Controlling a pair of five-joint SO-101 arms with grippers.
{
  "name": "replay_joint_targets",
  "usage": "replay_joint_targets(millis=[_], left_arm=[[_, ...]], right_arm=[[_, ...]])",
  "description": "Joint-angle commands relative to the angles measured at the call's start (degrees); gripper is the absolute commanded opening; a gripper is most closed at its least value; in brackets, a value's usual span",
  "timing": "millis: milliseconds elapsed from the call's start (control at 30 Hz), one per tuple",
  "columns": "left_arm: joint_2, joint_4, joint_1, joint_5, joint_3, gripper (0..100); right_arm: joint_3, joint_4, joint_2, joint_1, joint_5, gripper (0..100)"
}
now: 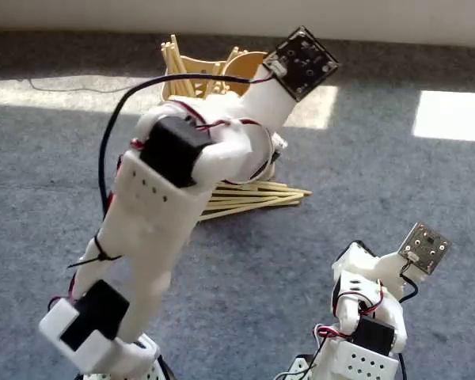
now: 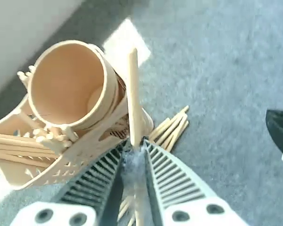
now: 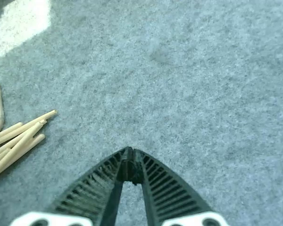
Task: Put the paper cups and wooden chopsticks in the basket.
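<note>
Left gripper (image 2: 136,141), clamped on one wooden chopstick (image 2: 133,94) close by the basket (image 2: 61,167) holding a paper cup (image 2: 66,84): I'd carry it over the rim and tilt it down before releasing, so it can't bounce out.

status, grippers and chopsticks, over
Left gripper shut on one chopstick, at the basket. Right gripper shut, empty, over carpet. Paper cup in basket, loose chopsticks on carpet beside it.

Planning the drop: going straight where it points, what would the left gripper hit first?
Likely the beige openwork plastic basket, right ahead of the left gripper and its held wooden chopstick; depth unclear.
</note>
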Motion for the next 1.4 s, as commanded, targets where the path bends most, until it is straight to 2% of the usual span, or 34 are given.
replay_joint_targets(millis=[0,267,467,633,967,1033,1367], left_arm=[[-7.78,-4.13,0.40,2.02,-1.19,0],[-12.09,-18.02,-9.89,7.56,-1.10,0],[-11.56,-30.24,-15.96,7.56,0.13,0],[-11.65,-43.52,-16.84,7.56,8.22,0],[-11.65,-70.33,-21.32,7.65,33.71,0],[-11.65,-72.53,-22.20,7.65,37.49,0],[-11.65,-72.44,-23.08,7.74,47.34,2]], right_arm=[[5.93,-1.89,-0.57,0.48,0.00,0.6],[5.93,-1.89,-0.57,0.48,0.00,0.6],[5.93,-1.89,-0.57,0.48,0.00,0.6],[5.93,-1.89,-0.57,0.48,0.00,0.6],[5.93,-1.89,-0.57,0.48,0.00,0.6],[5.93,-1.89,-0.57,0.48,0.00,0.6],[5.93,-1.89,-0.57,0.48,0.00,0.6]])
